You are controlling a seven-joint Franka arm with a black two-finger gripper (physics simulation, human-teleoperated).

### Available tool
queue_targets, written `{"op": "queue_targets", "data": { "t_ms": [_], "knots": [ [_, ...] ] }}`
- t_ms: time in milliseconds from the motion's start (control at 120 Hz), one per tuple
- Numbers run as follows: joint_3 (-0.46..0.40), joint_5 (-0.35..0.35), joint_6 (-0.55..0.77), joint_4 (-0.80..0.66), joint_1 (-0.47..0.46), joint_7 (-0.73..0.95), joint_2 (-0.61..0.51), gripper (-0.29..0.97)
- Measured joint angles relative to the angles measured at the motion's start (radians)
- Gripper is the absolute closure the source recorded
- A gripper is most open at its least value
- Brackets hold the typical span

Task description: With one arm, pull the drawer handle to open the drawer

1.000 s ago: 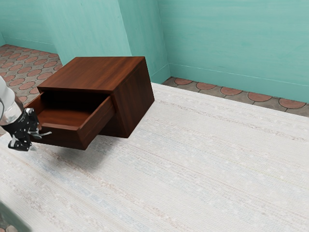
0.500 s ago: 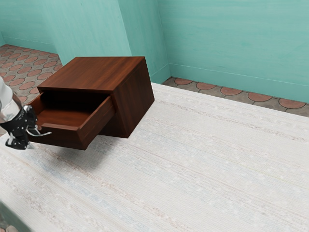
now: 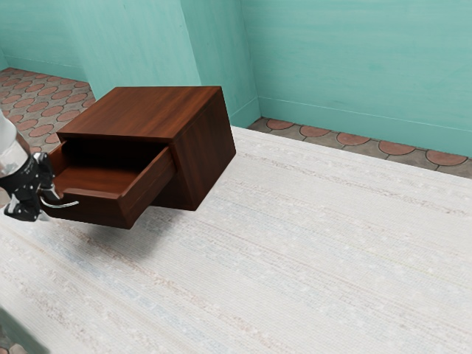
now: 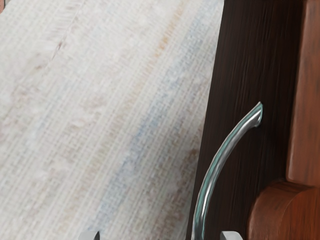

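Note:
A dark wooden cabinet (image 3: 151, 110) stands on the table in the exterior view's left half. Its drawer (image 3: 110, 184) is pulled well out, so its bare inside shows. A curved metal handle (image 3: 62, 203) sticks out from the drawer's front. My black gripper (image 3: 37, 200) hovers at the near end of that handle and is open. From the hand's camera the handle (image 4: 220, 160) arcs off the dark drawer front (image 4: 250, 75) and runs down between my two fingertips (image 4: 230, 235), closer to one of them, with a wide gap to the other.
The pale woven tabletop (image 3: 310, 243) stretches wide toward the exterior view's right and front. Teal walls (image 3: 354, 51) and a tiled floor (image 3: 37, 96) lie behind the table. The table's edge runs close to my arm at the lower left.
My hand has drifted slightly up and toward the exterior view's left along the handle. The drawer has stayed equally far out.

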Motion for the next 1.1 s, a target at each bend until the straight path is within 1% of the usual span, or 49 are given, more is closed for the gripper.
{"op": "queue_targets", "data": {
  "t_ms": [183, 275, 333, 408, 475, 575, 683, 742, 808, 883, 925, 950, 1017, 1100],
  "knots": [
    [-0.024, 0.000, -0.033, 0.037, 0.000, -0.001, -0.009, 0.43],
    [-0.060, 0.000, -0.066, 0.104, -0.016, -0.007, -0.005, 0.43],
    [-0.077, -0.001, -0.087, 0.154, -0.046, -0.012, -0.002, 0.42],
    [-0.080, -0.003, -0.107, 0.219, -0.107, -0.018, 0.010, 0.37],
    [-0.077, -0.006, -0.119, 0.277, -0.165, -0.023, 0.035, 0.28],
    [-0.079, -0.011, -0.130, 0.353, -0.279, -0.028, 0.071, 0.19],
    [-0.065, -0.035, -0.148, 0.368, -0.305, -0.025, 0.089, 0.12],
    [-0.045, -0.040, -0.162, 0.372, -0.309, 0.025, 0.103, 0.10],
    [-0.005, -0.044, -0.172, 0.373, -0.323, 0.124, 0.120, 0.08],
    [0.119, -0.047, -0.181, 0.375, -0.452, 0.268, 0.131, 0.06],
    [0.158, -0.048, -0.189, 0.382, -0.507, 0.359, 0.142, 0.06],
    [0.169, -0.048, -0.200, 0.391, -0.529, 0.412, 0.152, 0.05],
    [0.178, -0.050, -0.280, 0.490, -0.579, 0.542, 0.197, 0.04],
    [0.187, -0.052, -0.394, 0.560, -0.623, 0.686, 0.208, 0.04]
  ]
}}
